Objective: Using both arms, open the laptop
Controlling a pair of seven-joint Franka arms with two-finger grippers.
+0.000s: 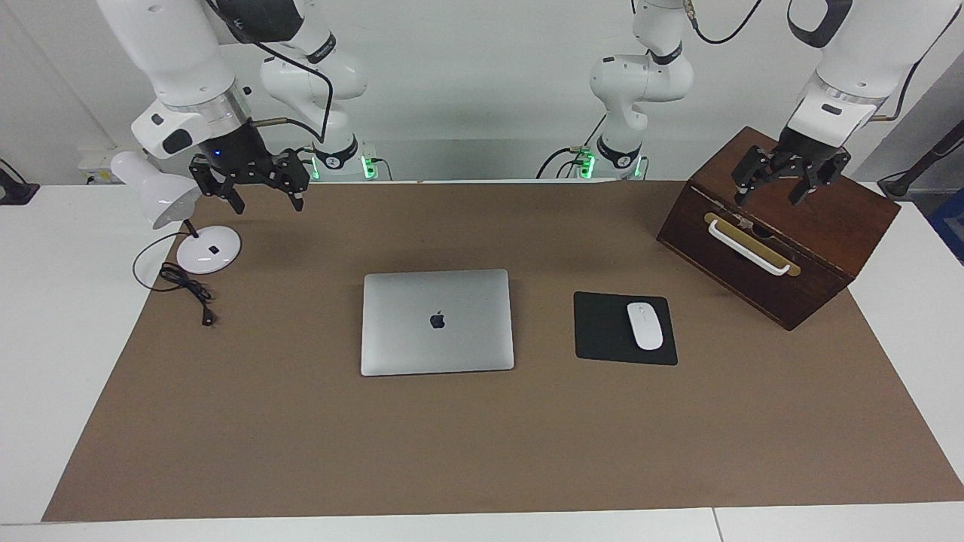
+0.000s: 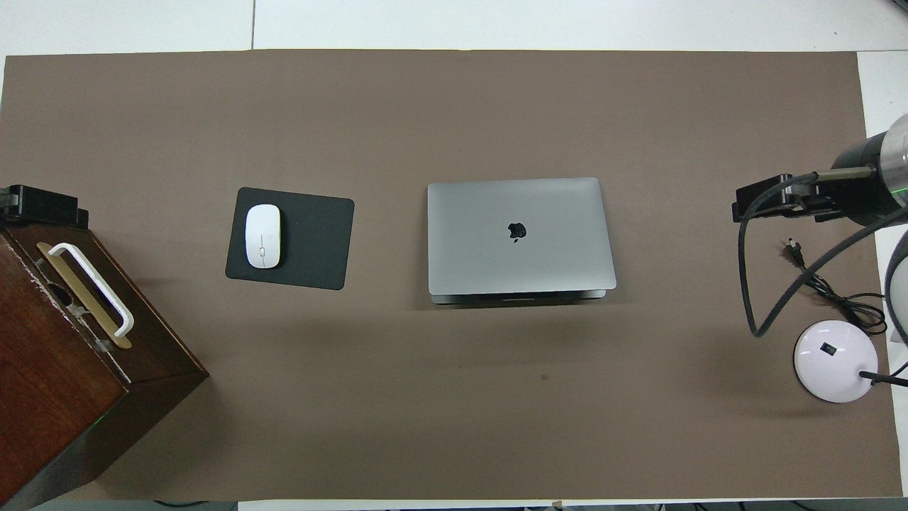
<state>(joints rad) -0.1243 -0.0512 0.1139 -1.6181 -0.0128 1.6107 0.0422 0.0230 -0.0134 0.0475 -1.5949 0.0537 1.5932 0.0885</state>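
Laptop [image 1: 437, 321] lies shut and flat mid-mat, all four edges free, bare brown mat [image 1: 452, 452] around it. Mouse pad [image 1: 624, 328] sits beside it toward my left arm's end. My left gripper [image 1: 776, 197] hangs spread over the wooden box [image 1: 783, 248]; my right gripper [image 1: 267, 202], spread, hangs beside the lamp [image 1: 181, 218]

There is one laptop [image 1: 437, 321]. There is one black mouse pad [image 1: 623, 329] with one white mouse [image 1: 645, 325] on it. There is one brown wooden box [image 1: 779, 226] and one white lamp [image 1: 173, 211]. One brown mat [image 1: 482, 444] covers the one white table [image 1: 45, 301].
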